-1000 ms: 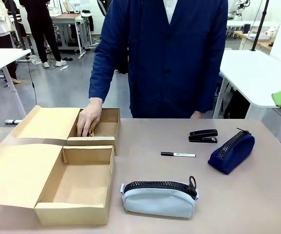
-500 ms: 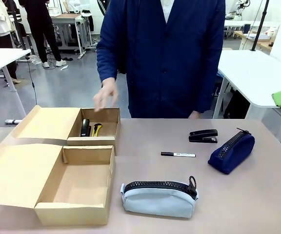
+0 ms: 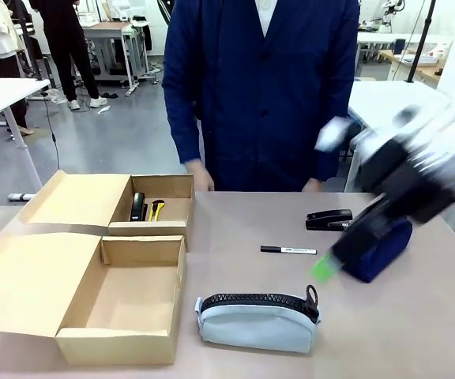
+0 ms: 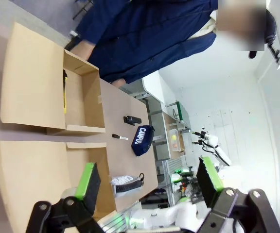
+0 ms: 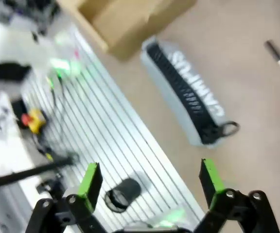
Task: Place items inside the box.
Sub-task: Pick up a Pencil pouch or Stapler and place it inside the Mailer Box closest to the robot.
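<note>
Packing is partly done, by my reading: the box (image 3: 121,347) lies open at the table's (image 3: 235,217) left part. Its far compartment holds a black stapler (image 3: 137,207) with the yellow-black utility knife (image 3: 157,209) just beside it, while the near, larger compartment is bare. Four things wait out on the table: a second stapler (image 3: 329,219), the marker (image 3: 288,250) in front of it, the navy pouch (image 3: 381,254) to the right, and the grey pencil case (image 3: 257,320) nearest the robot, just beside the box's near corner. The person's hand (image 3: 202,178) hangs at the far table edge, apart from the box.

The right arm (image 3: 417,170) shows as a heavy blur over the navy pouch, one green pad low near the pouch's left end. The right pincer (image 5: 149,180) is released, jaws spread wide with nothing between them; its own camera looks down on the grey pencil case. The left pincer (image 4: 148,178) is likewise spread and empty, held high and well apart from everything.

The step in hand looks like the reach for the next item; which one it is aimed at I cannot tell from the blur. The next move calls for settling the spread jaws across a narrow side of one item, closing, then lifting it clear of the box wall into the bare compartment
</note>
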Robot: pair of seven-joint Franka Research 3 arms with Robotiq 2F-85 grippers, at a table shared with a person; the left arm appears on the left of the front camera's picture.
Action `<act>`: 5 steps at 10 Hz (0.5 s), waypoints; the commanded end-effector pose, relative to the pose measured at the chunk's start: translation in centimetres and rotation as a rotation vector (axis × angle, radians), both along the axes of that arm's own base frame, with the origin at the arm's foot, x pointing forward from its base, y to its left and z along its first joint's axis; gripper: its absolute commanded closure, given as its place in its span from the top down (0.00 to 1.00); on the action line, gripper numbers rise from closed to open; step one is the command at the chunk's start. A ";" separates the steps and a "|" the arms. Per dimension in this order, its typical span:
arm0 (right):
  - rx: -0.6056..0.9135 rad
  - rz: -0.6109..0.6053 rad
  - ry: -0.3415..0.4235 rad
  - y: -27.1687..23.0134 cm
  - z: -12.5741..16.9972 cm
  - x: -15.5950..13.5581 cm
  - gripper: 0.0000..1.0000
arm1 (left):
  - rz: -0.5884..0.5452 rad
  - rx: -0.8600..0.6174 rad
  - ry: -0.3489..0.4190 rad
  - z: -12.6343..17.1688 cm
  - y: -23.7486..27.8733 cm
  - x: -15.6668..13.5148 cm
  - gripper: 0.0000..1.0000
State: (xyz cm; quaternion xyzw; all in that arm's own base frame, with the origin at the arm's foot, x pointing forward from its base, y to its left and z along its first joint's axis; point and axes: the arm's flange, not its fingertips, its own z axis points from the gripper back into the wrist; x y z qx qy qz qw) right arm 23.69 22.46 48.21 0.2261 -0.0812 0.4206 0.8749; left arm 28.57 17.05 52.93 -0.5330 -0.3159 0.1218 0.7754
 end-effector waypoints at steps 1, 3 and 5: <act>-0.148 0.156 0.032 6.4 -3.5 9.4 1.00 | -0.004 -0.008 -0.030 0.2 0.0 -0.1 1.00; -0.137 0.088 -0.039 7.7 -5.6 10.0 1.00 | -0.004 -0.008 -0.030 0.2 0.0 -0.1 1.00; -0.147 0.145 0.044 6.0 -6.9 4.3 1.00 | -0.004 -0.008 -0.030 0.2 0.0 -0.1 1.00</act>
